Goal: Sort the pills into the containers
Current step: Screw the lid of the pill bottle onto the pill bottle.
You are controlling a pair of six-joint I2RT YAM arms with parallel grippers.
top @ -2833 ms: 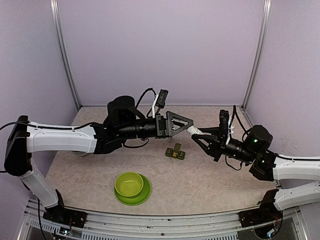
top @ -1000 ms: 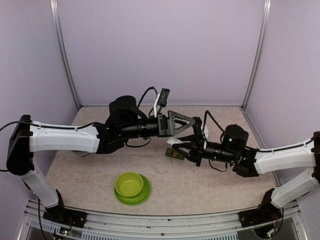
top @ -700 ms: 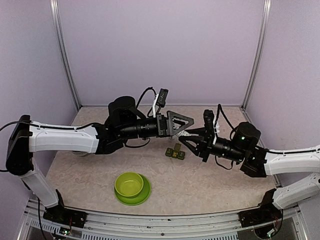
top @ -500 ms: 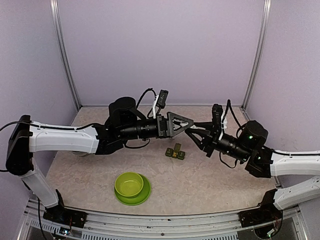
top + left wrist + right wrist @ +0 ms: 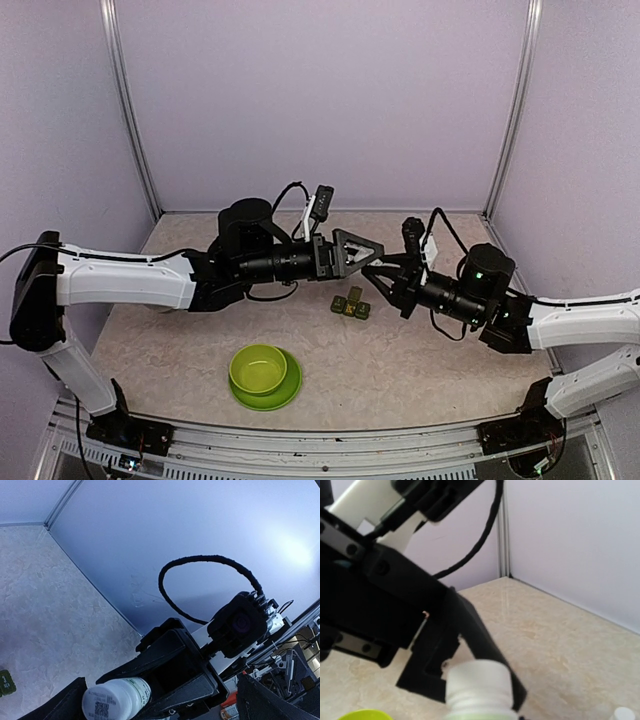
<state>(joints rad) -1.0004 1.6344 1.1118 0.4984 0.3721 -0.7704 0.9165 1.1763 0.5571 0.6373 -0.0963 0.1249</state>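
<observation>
My right gripper (image 5: pixel 388 279) is shut on a white pill bottle (image 5: pixel 479 687), held above the table with its top toward the left arm. In the left wrist view the bottle (image 5: pixel 116 700) sticks out of the right gripper's black fingers (image 5: pixel 165 660). My left gripper (image 5: pixel 372 252) is open, its fingers (image 5: pixel 65 707) apart, one finger (image 5: pixel 480 640) just behind the bottle's top. The containers, a small dark green pill box (image 5: pixel 350 305), lie on the table below both grippers. No pills show.
A lime-green bowl (image 5: pixel 258 368) stands on its green plate (image 5: pixel 284 396) at the near middle. A small white object (image 5: pixel 623 714) lies on the table at the lower right edge of the right wrist view. Lilac walls enclose the table.
The right gripper, still holding the bottle, moved left, drew back to the right, then came left again to the left gripper's fingertips. The left arm barely shifted.
</observation>
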